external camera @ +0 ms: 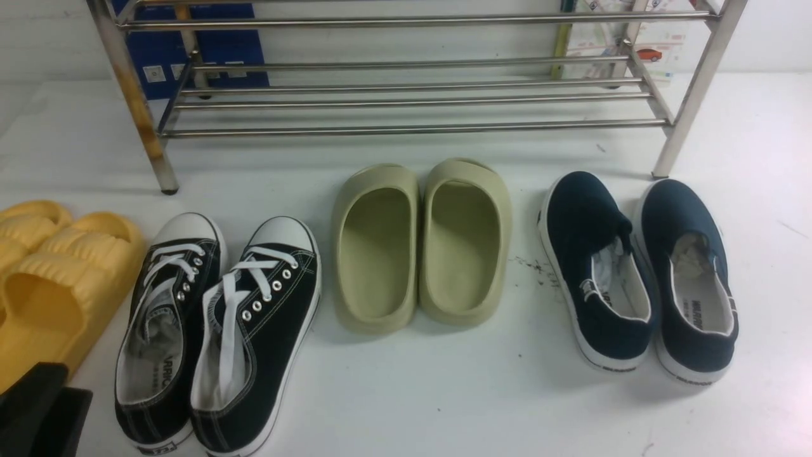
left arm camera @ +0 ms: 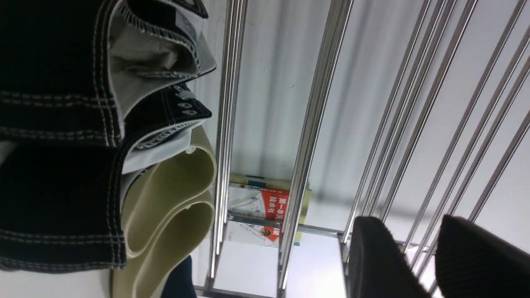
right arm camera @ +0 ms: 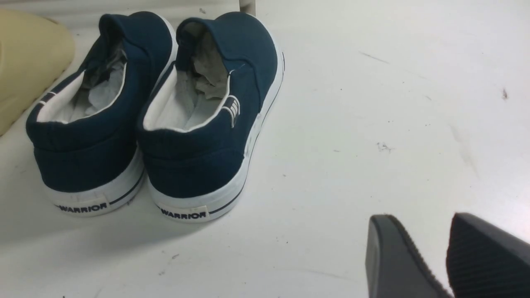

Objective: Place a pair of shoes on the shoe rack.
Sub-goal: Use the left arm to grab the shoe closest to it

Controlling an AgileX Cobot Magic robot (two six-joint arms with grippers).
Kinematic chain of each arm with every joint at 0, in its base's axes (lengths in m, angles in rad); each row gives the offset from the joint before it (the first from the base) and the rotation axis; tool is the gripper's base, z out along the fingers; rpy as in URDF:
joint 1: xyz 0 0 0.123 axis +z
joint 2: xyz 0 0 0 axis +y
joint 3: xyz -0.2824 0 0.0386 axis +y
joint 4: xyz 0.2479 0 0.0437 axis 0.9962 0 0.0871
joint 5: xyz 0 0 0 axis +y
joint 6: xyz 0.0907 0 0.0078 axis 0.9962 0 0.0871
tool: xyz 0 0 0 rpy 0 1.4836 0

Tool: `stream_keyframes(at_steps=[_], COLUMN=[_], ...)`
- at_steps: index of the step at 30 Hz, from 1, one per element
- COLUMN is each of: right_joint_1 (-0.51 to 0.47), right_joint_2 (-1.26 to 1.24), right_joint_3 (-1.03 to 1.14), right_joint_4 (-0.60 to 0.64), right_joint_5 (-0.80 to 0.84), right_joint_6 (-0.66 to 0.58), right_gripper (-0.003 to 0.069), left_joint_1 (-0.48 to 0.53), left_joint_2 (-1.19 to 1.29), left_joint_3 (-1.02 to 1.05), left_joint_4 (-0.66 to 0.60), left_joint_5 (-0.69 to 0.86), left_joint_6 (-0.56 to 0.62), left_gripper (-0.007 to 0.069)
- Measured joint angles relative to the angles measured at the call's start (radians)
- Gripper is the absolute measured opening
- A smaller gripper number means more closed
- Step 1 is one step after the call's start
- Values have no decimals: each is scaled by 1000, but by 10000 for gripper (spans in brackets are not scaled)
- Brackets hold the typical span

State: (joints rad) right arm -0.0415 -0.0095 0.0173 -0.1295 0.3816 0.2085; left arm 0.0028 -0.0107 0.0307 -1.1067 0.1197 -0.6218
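Two black canvas sneakers with white toe caps and laces stand side by side on the white floor at the front left, the left one and the right one. Their toes point toward the silver shoe rack at the back, whose bars are bare. In the left wrist view the sneakers' heels lie beside my left gripper, which is open and empty, with the rack bars beyond it. My right gripper is open and empty over bare floor. It does not show in the front view.
Olive-green slides stand in the middle and navy slip-ons at the right, close to my right gripper. Yellow slides lie at the far left. A black part of my left arm fills the bottom-left corner. Boxes stand behind the rack.
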Motion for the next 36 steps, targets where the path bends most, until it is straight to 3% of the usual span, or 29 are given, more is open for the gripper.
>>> stream_keyframes(at_steps=[16, 27, 34, 36], right_joint_1=[0, 0, 0, 0], right_joint_2=[0, 0, 0, 0], right_joint_3=[0, 0, 0, 0], right_joint_4=[0, 0, 0, 0], right_joint_5=[0, 0, 0, 0], right_joint_6=[0, 0, 0, 0], right_gripper=[239, 239, 239, 239], left_joint_1=[0, 0, 0, 0], left_joint_2=[0, 0, 0, 0], left_joint_3=[0, 0, -85, -115], left_joint_4=[-5, -198, -288, -288], left_joint_5=[4, 34, 81, 87], left_joint_6=[494, 555, 751, 796], left_gripper=[238, 229, -2, -13])
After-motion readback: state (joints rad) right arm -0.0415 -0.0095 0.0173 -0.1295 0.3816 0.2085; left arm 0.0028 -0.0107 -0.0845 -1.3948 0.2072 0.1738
